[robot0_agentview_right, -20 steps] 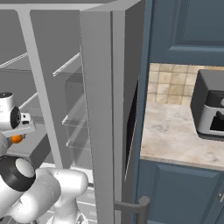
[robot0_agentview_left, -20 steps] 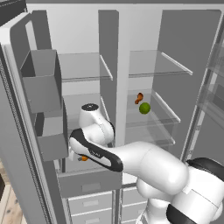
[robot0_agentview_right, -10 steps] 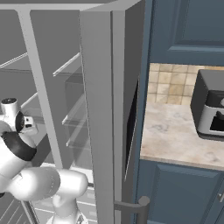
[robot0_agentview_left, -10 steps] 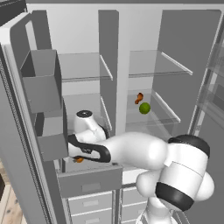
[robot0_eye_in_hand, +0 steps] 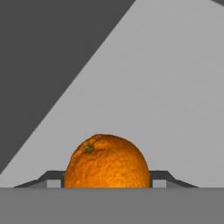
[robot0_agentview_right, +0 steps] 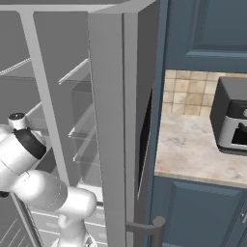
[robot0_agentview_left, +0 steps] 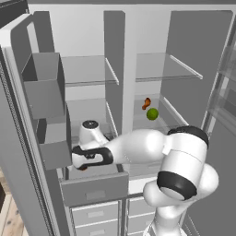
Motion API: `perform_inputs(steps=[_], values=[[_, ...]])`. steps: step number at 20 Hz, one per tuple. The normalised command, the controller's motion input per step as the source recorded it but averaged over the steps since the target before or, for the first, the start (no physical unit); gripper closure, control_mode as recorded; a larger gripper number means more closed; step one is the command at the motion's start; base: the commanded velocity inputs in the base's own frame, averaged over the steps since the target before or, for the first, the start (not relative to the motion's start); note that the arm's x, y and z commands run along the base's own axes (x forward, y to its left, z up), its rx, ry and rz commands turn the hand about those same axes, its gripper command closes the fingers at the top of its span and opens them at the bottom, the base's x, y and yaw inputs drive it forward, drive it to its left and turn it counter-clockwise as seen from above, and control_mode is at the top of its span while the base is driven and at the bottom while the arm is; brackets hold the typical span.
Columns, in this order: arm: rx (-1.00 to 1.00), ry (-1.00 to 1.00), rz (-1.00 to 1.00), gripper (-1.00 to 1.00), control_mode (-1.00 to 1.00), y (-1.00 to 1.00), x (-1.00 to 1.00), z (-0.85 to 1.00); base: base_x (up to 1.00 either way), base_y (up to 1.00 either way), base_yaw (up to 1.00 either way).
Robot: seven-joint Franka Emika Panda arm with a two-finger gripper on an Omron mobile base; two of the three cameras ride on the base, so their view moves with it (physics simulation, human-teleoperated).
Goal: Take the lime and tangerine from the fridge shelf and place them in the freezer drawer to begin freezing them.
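Since a second back, my arm has swung lower and left, carrying the claw (robot0_agentview_left: 83,162) down over the freezer drawer (robot0_agentview_left: 94,190). That puts the first fruit about where it needs to go, I reckon. Claw is pinching the tangerine (robot0_eye_in_hand: 107,162), which sits squarely between the fingers (robot0_eye_in_hand: 53,179) in the hand view, above the drawer's grey floor. Meanwhile the lime (robot0_agentview_left: 152,114) waits on the fridge shelf (robot0_agentview_left: 173,117), well apart from the claw.
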Motion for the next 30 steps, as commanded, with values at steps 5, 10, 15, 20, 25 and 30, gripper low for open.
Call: perform_inputs(steps=[5,10,15,20,25,30], values=[[0.00,0.01,0.00,-1.00,-1.00,0.00,0.06,-0.06,0.00,0.00,0.00],[0.00,0.01,0.00,-1.00,-1.00,-0.03,-0.24,0.00,0.00,0.00,0.00],[0.00,-0.01,-0.04,-1.00,-1.00,0.00,-0.25,0.18,0.00,0.00,0.00],[0.00,-0.09,-0.16,-1.00,-1.00,0.00,-0.54,0.75,0.00,0.00,0.00],[0.00,-0.15,-0.17,-1.00,-1.00,-0.08,-0.78,0.98,0.00,0.00,0.00],[0.01,-0.10,-0.19,-1.00,-1.00,-0.56,-0.94,0.83,0.00,0.00,0.00]])
